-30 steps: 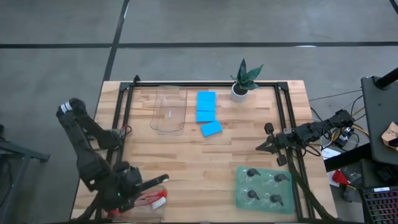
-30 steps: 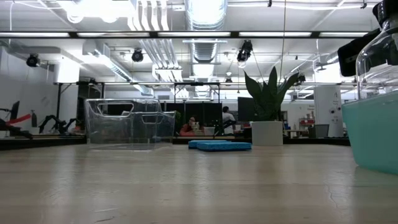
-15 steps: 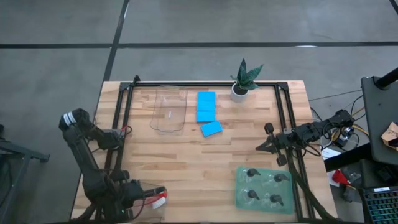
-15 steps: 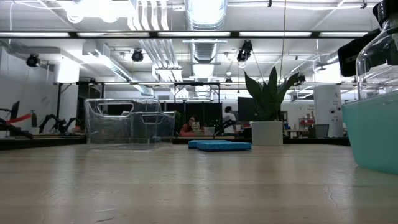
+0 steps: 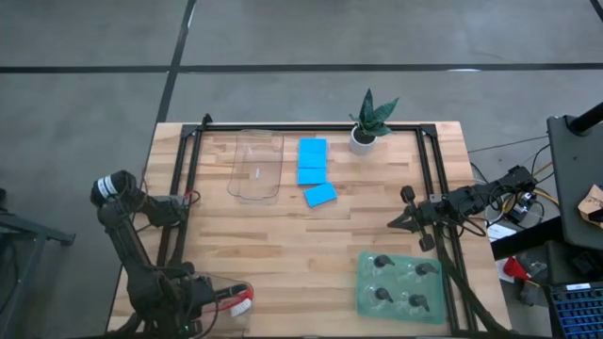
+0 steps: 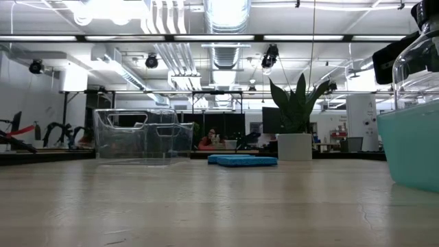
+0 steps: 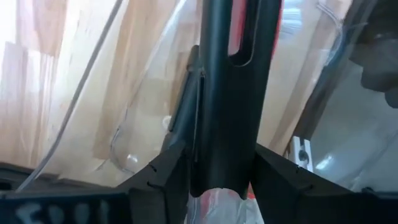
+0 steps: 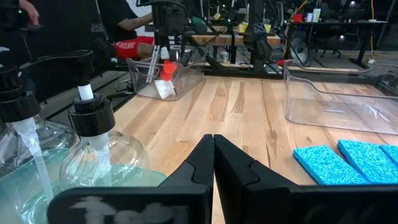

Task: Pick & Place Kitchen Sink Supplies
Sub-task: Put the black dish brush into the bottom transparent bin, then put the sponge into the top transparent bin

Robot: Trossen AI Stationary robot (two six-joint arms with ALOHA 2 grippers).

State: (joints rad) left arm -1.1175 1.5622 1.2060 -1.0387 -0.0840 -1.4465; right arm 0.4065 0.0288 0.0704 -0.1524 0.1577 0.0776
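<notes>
Left gripper (image 5: 198, 305), at the tabletop's (image 5: 311, 245) near-left corner, sits over a clear tray (image 5: 231, 306) holding red and black brushes (image 7: 230, 93); its fingers are partly open. Right gripper (image 8: 213, 146), closed, waits at the right edge. Blue sponges (image 5: 313, 169) lie far centre.

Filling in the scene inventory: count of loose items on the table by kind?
Blue sponges: 4
Clear pump bottles with black tops: 4
Dish brushes: at least 1; red handle and white bristles show, rest hidden by the left arm
Clear trays: 2
Potted plant: 1
Total: at least 12
</notes>
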